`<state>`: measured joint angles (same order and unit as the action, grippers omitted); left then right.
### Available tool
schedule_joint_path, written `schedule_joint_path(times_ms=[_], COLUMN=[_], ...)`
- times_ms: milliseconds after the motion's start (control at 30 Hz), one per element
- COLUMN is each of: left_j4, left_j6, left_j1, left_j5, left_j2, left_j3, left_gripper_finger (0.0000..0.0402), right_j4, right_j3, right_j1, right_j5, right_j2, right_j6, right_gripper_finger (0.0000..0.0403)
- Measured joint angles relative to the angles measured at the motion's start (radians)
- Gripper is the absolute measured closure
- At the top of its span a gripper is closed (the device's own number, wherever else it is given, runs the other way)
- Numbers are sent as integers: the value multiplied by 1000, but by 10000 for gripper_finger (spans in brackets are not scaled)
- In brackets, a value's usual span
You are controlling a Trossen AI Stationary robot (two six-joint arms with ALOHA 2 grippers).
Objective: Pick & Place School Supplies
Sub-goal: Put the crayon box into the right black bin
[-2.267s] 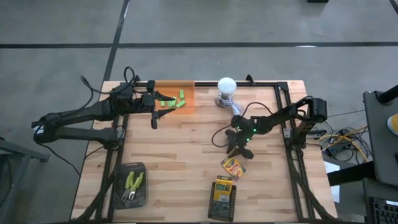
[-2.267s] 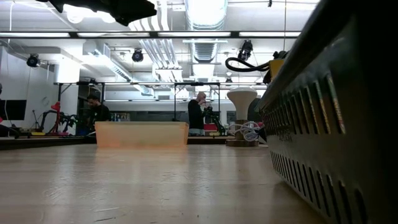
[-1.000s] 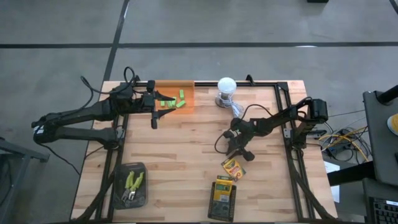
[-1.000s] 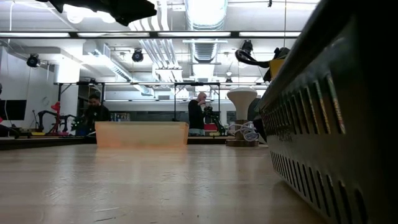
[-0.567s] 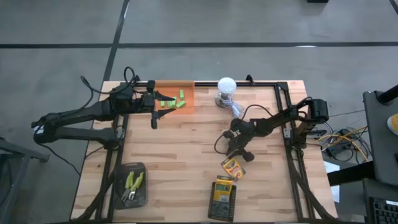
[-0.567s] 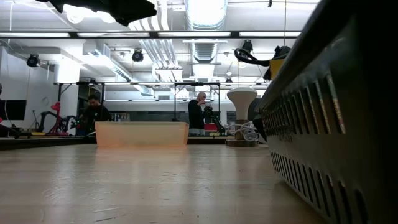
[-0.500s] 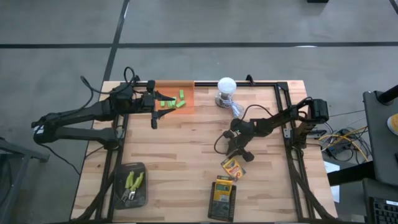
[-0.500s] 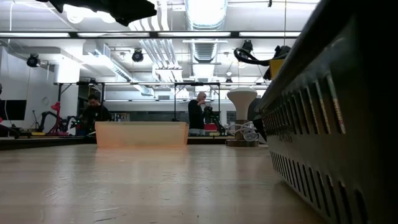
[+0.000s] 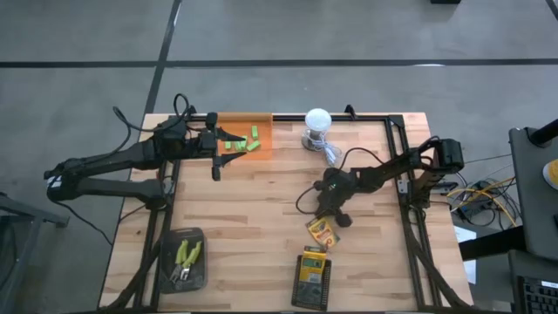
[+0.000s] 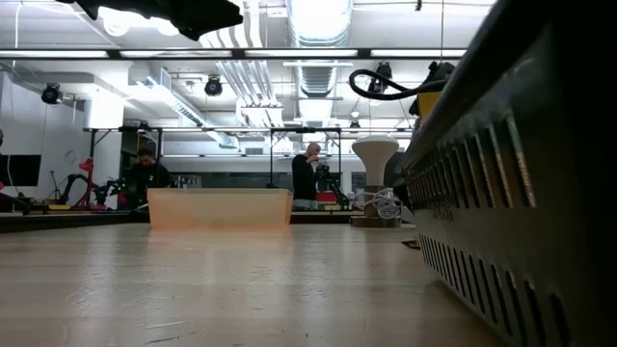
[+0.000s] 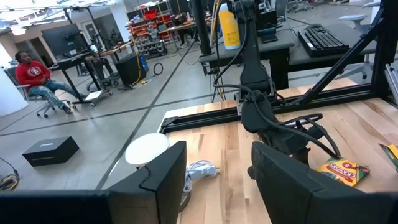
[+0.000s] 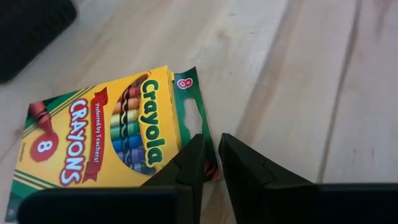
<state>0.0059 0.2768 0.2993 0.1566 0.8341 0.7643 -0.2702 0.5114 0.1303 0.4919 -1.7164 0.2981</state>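
On the table (image 9: 261, 201), right of middle, a crayon box (image 9: 320, 230) lay flat, its edge pinched by the right gripper (image 9: 330, 216). The left gripper (image 9: 217, 161) hung spread beside the orange tray (image 9: 266, 122) holding green blocks (image 9: 246, 142).

Wooden table (image 9: 253, 209) holds 2 trays (image 9: 184, 260), crayon box (image 9: 320, 231), bulb (image 9: 317, 122).

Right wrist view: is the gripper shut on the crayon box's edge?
Yes, the right gripper has its fingers pinched on the green edge of the crayon box.
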Motion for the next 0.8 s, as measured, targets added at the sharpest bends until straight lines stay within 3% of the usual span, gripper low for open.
schedule_joint_path(times_ms=[300,667,800], left_j4=[0,0,0], left_j6=[0,0,0], left_j1=[0,0,0], left_j5=[0,0,0], left_j2=[0,0,0], left_j3=[0,0,0], left_gripper_finger=[213,213,213], right_j4=[-5,-4,2], right_j3=[1,7,26], right_j1=[1,3,5], right_j5=[-85,-107,-114], right_j2=[1,6,6], right_j6=[-151,-105,-162], right_gripper_finger=[364,394,394])
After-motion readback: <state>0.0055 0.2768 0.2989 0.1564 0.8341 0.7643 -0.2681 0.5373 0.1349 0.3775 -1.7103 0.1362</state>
